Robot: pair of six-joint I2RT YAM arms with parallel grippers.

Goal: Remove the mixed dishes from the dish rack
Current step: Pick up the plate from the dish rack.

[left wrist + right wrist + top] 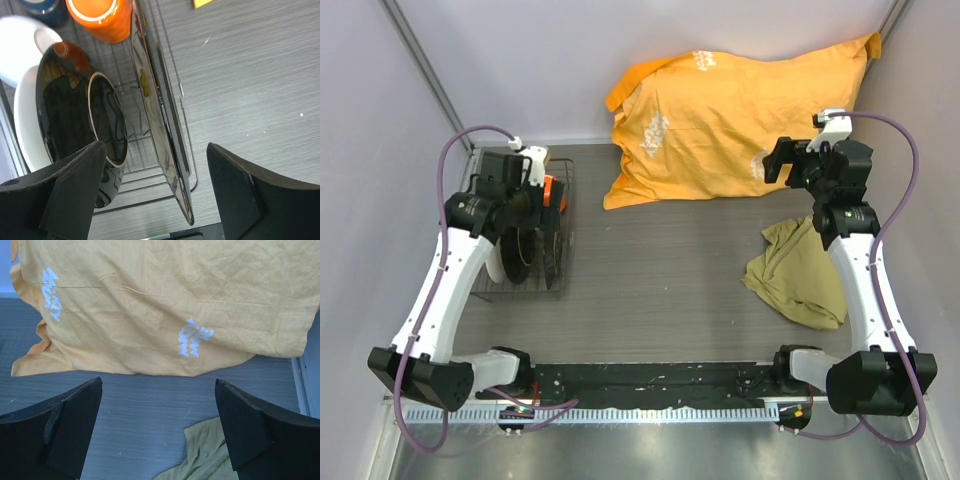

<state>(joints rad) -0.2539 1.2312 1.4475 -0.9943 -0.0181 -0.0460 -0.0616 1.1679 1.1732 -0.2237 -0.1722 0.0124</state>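
Observation:
The dark wire dish rack [566,215] stands at the table's left; its bars show in the left wrist view [172,55]. In it the square flowered plate [159,120] stands on edge. Left of it stand a small round dark-rimmed plate [107,120] and a larger glossy dark one [62,115]. The white bowl [15,50], orange mug [100,17] and dark blue cup [42,7] sit at the far end. My left gripper [155,147] is open above the rack, its jaws either side of the square plate's edge, not touching. My right gripper [157,382] is open and empty above the table.
A large orange cloth [740,110] lies at the back centre and right. A crumpled olive cloth [800,270] lies under the right arm. Grey walls close the left, back and right sides. The right gripper [782,160] hovers by the orange cloth's right end.

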